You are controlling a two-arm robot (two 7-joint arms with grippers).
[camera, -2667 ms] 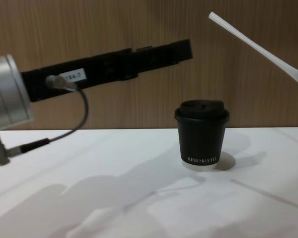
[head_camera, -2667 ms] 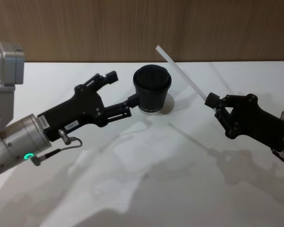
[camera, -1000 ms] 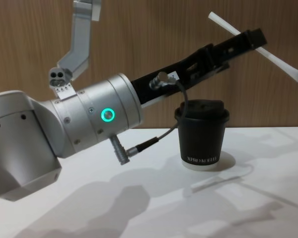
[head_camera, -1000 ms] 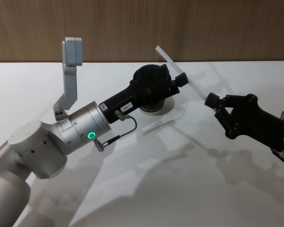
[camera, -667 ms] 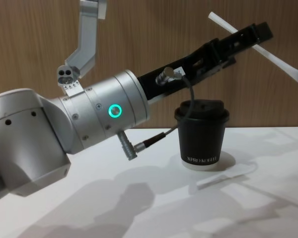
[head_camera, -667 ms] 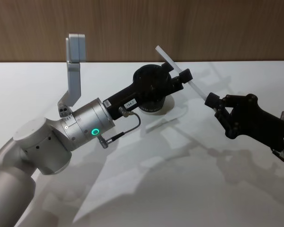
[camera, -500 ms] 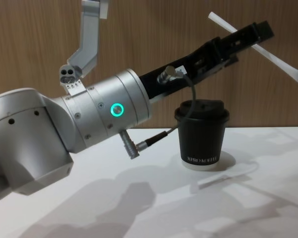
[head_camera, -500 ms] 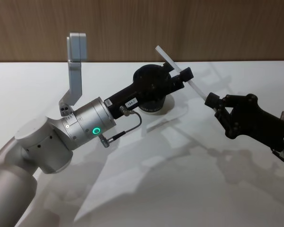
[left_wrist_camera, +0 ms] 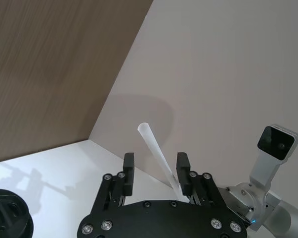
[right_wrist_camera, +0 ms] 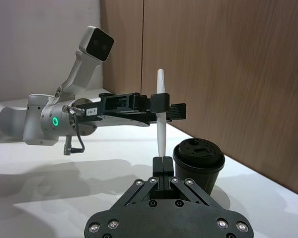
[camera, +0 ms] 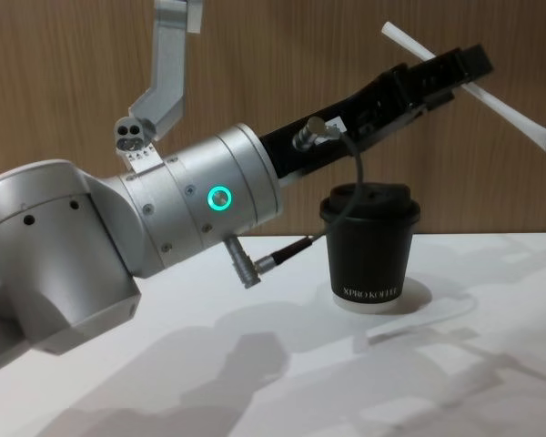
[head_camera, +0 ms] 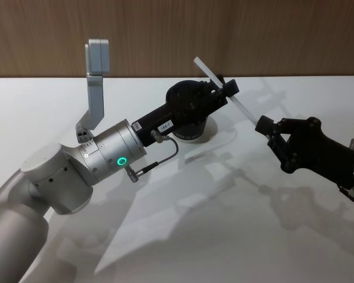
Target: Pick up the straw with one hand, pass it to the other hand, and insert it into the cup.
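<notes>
The white straw [head_camera: 224,88] slants up over the table, its lower end pinched in my right gripper [head_camera: 264,125], which is shut on it at the right. In the right wrist view the straw [right_wrist_camera: 160,119] stands up from those fingers [right_wrist_camera: 162,163]. My left gripper [head_camera: 224,89], on the silver wrist with the green ring, reaches over the black lidded cup [head_camera: 189,112] to the straw's upper half. Its fingers [left_wrist_camera: 128,163] stand open on either side of the straw [left_wrist_camera: 158,153]. From the chest, the cup [camera: 371,250] stands under the left gripper [camera: 460,68].
A grey cable with a metal plug [head_camera: 147,167] loops off the left wrist near the cup. A grey camera bracket [head_camera: 97,56] stands up from that wrist. The white table [head_camera: 224,236] ends at a wooden wall [head_camera: 283,29] behind.
The left gripper swung from beside the cup up over it and now straddles the straw. In the last second it shifted slightly farther. The right gripper and straw stayed still.
</notes>
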